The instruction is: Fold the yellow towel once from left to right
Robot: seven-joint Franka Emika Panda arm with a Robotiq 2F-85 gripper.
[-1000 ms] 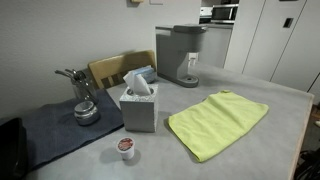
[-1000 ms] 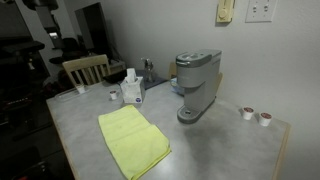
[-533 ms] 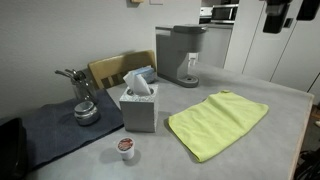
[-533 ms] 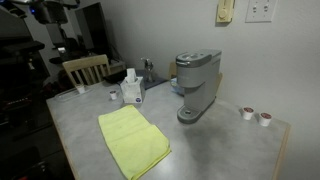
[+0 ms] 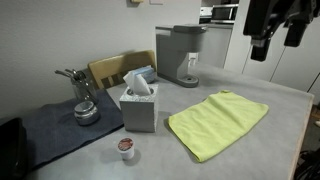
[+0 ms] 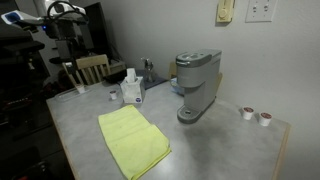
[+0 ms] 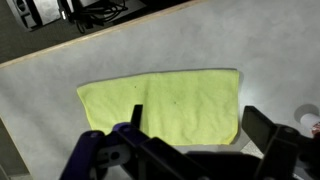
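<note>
The yellow towel lies flat and folded on the grey table; it shows in both exterior views. My gripper hangs high above the table's far side, well clear of the towel, and is empty. In the wrist view the towel lies folded below my gripper, whose jaws are wide apart. In an exterior view my arm reaches in at the top left.
A grey coffee machine stands behind the towel. A tissue box and a coffee pod sit beside it. Metal utensils and a small jar stand on a dark cloth. A chair stands behind. Two pods sit near the table edge.
My arm has swung into view and come lower over the table's far side. The towel has not moved.
</note>
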